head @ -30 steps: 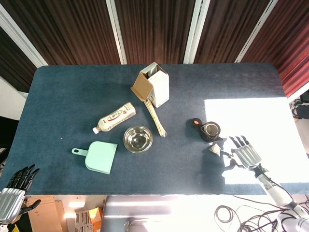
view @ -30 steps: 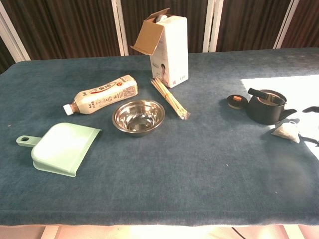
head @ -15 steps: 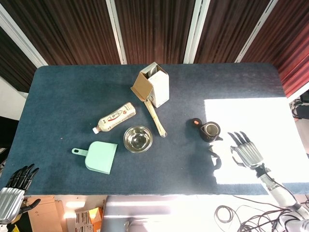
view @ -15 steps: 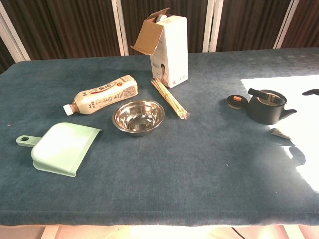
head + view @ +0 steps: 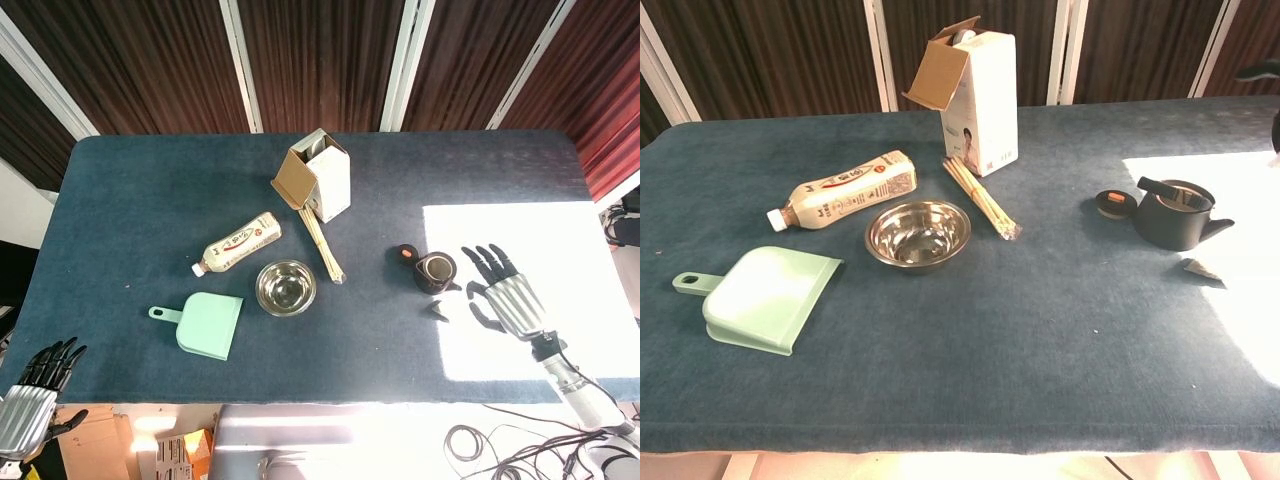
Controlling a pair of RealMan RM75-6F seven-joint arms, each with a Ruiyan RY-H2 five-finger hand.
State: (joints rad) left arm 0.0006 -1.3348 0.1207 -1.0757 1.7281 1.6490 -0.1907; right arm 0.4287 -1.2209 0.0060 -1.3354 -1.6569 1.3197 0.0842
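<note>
You are working at a robot test station, likely a lab. A desk [image 5: 150, 190] covered in dark blue felt stands before dark slatted wall panels [image 5: 320, 60] with white strips. Loose cables [image 5: 480, 445] coil on the floor by the near edge, and cardboard boxes [image 5: 185, 445] sit under it.

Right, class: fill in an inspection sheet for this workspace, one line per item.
Surface: dark blue cloth table, sunlit patch at right.
Job's things: black teapot, its lid beside it, tea bag in front.
Clutter: open carton, chopsticks, lying bottle, steel bowl, green dustpan.
Hands: right hand open, right of the teapot; left hand off the table's near-left corner, holding nothing.
Cables: coiled cables below the table edge.
Surroundings: dark slatted wall.
</note>
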